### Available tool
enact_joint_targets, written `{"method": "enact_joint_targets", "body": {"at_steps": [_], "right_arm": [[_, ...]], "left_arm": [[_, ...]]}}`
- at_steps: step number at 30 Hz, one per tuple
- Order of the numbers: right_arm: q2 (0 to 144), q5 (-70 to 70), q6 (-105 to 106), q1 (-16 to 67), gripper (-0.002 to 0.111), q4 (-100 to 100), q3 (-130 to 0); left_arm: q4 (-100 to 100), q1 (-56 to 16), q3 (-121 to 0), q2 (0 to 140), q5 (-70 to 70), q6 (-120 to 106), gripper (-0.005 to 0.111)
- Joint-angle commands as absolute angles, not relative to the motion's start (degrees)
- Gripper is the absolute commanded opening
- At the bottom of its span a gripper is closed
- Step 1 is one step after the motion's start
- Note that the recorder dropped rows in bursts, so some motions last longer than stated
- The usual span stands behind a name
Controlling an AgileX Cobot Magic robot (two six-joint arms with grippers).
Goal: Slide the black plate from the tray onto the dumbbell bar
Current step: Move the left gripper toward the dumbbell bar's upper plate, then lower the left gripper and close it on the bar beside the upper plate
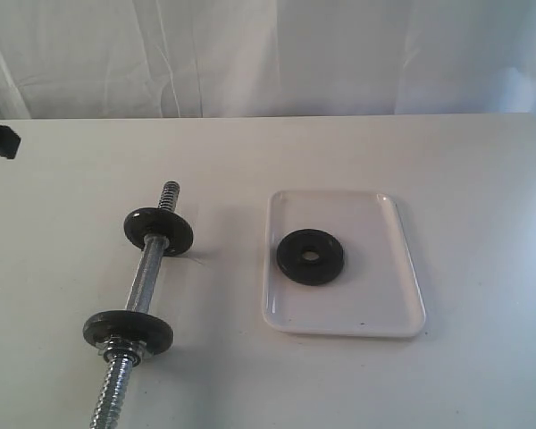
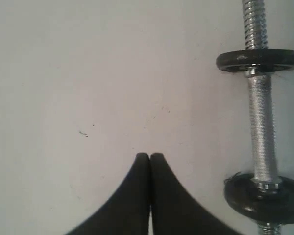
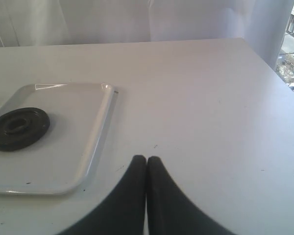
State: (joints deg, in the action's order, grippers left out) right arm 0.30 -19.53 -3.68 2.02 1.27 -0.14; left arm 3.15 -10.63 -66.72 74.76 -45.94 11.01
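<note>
Threaded near end of the dumbbell bar (image 1: 148, 273) is sitting closest to the exterior camera, running off the bottom of frame.

By size:
- Table (image 1: 482, 179) is carrying everything.
- Tray (image 1: 375, 232) is lying right of centre, well apart from the bar.
- Bar is lying on the left, angled away from the camera. It's already wearing a far disc (image 1: 158, 231) and a near disc (image 1: 128, 332), with threaded ends sticking out past both.
- Black plate (image 1: 329, 266) is lying flat in the tray's left half, touching no rim.

Handling, my read: the plate is looking like cast metal, so I'm expecting stiff, dense, heavy for its size and not fragile. The matte face should be gripping fine. The problem is that it's lying flush on a glossy tray, offering no edge to get under. I'm thinking one finger into the centre hole and the other over the outer rim. The tray may be skating if pushed. The bar may be rolling during loading, so the other arm should be pinning it.

Left gripper (image 2: 149, 157): fingers pressing together, holding nothing, over bare table beside the bar. Right gripper (image 3: 146, 160): same, clenched and empty, over bare table near the tray.

View split:
- Left wrist is showing only the bar and both discs, no tray.
- Right wrist is showing the tray and plate, no bar.
- Exterior is showing both, but no right gripper, and only a dark bit at its left edge that I can't identify.
</note>
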Motion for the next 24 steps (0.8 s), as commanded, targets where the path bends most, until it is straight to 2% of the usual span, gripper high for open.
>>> {"method": "enact_joint_targets", "body": {"at_steps": [1, 6, 8, 14, 21, 24], "right_arm": [[0.0, -19.2, -3.7, 2.2, 0.000, 1.3, 0.0], [0.0, -19.2, -3.7, 2.2, 0.000, 1.3, 0.0], [0.0, -19.2, -3.7, 2.2, 0.000, 1.3, 0.0], [0.0, -19.2, -3.7, 2.2, 0.000, 1.3, 0.0], [0.0, -19.2, -3.7, 2.2, 0.000, 1.3, 0.0], [0.0, -19.2, -3.7, 2.2, 0.000, 1.3, 0.0]], "left_arm": [[-8.4, -10.5, -71.1, 78.3, -49.6, 3.8, 0.012], [-23.6, -10.5, -71.6, 82.3, -49.5, -6.4, 0.040], [-25.3, -10.5, -71.6, 84.3, -49.4, -6.4, 0.046], [-26.4, -11.7, -71.6, 89.7, -49.1, -6.3, 0.046], [-26.4, -17.4, -71.6, 94.5, -44.2, -10.5, 0.047], [-26.0, -18.0, -72.0, 95.3, -43.8, -10.5, 0.054]]}}
